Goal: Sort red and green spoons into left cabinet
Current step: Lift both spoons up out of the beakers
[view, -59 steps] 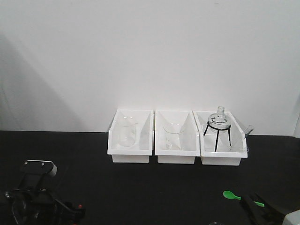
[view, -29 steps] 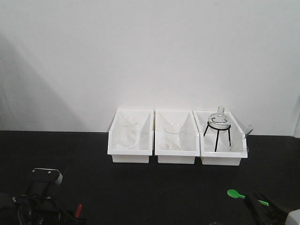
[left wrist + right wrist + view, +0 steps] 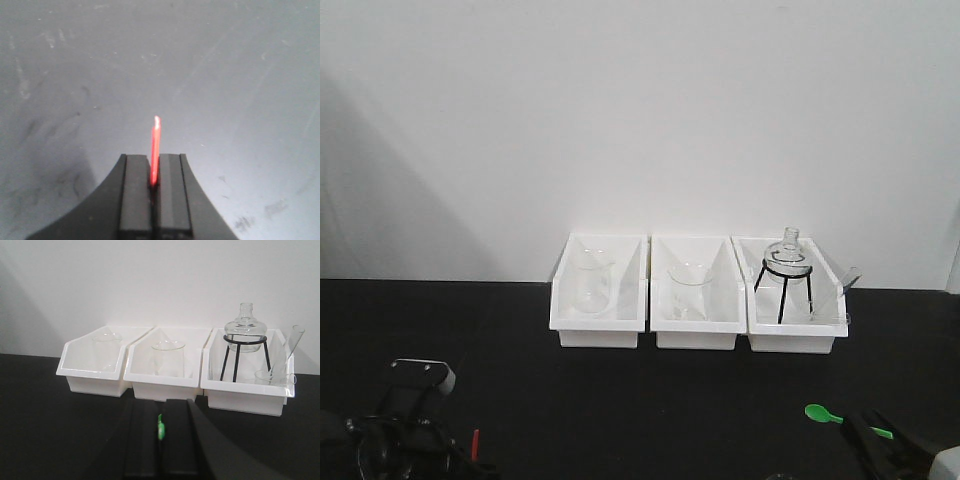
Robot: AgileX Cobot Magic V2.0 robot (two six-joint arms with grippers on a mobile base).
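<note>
We take the middle bin (image 3: 695, 338) of the three white ones against the white wall (image 3: 640, 120) as our mark. Low and far to its left, the left gripper (image 3: 155, 166) is clenched on the red spoon (image 3: 155, 142). In the left wrist view the two dark pads press together with the thin red handle pinched upright between them, its tip rising above the fingertips over a scuffed grey surface. From the front we see only a short red sliver beside the arm, above the black table (image 3: 620, 410).

Low and far to the right of the middle bin, the right gripper (image 3: 160, 410) is clamped on the green spoon (image 3: 817, 412). The spoon's oval bowl juts out toward the middle bin, clear of the jaws.

The middle bin holds a squat beaker (image 3: 688, 290). The left bin (image 3: 600, 336) touches its side and holds a tall beaker (image 3: 588, 285). The right bin (image 3: 795, 342) carries a round flask (image 3: 787, 252) on a black tripod stand (image 3: 782, 295), with a test tube (image 3: 291, 347) leaning in its far corner. If the glass bears printed marks, they are too small for us to read.
</note>
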